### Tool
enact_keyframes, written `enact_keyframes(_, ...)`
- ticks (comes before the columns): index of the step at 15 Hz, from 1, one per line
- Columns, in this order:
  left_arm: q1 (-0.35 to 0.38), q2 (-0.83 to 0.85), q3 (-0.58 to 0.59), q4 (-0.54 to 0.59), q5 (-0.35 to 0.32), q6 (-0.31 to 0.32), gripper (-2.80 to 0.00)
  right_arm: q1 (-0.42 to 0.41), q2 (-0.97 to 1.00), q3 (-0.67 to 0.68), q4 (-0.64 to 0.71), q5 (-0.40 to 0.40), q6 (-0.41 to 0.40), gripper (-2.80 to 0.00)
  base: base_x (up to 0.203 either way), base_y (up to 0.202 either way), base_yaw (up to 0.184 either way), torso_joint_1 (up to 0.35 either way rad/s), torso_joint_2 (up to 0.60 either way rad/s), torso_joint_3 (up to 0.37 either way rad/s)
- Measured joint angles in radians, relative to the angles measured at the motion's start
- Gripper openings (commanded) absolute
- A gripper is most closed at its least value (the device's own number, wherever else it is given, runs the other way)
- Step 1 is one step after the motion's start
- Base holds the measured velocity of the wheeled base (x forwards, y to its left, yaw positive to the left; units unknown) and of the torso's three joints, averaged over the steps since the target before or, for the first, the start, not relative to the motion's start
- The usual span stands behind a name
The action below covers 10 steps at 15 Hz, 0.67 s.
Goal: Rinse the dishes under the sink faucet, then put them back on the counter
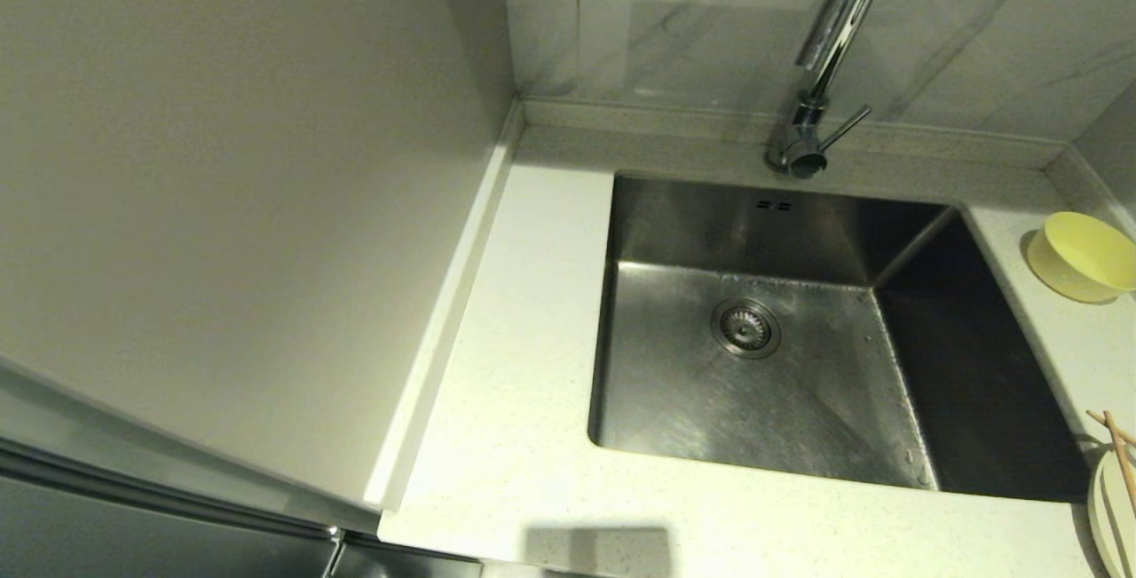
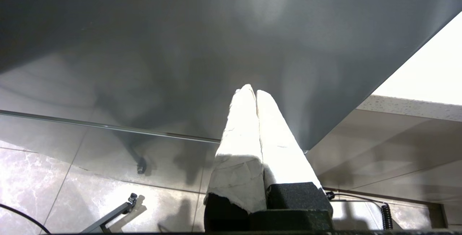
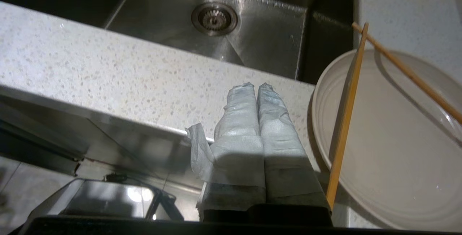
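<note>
I see both arms parked low: right pincer (image 3: 257, 85) pressed together at the table (image 1: 497, 436) edge beside the plate (image 3: 389, 155) carrying chopsticks (image 3: 346, 119), left pincer (image 2: 252, 91) together (by the cabinet); bowl (image 1: 1083, 256) far right, faucet (image 1: 821, 72) top centre

Both arms sit low, left gripper (image 2: 256, 92) and right gripper (image 3: 257, 85) each with fingers pressed together, holding nothing.
</note>
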Motion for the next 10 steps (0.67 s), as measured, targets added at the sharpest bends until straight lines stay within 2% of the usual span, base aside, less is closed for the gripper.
enact_keyframes(10, 0.0, 0.0, 0.0, 0.0, 0.0, 0.0, -2.8, 0.0, -0.003, 0.0, 0.016, 0.002, 0.008, -2.8, 0.0, 0.0, 0.0, 0.0, 0.0, 0.0)
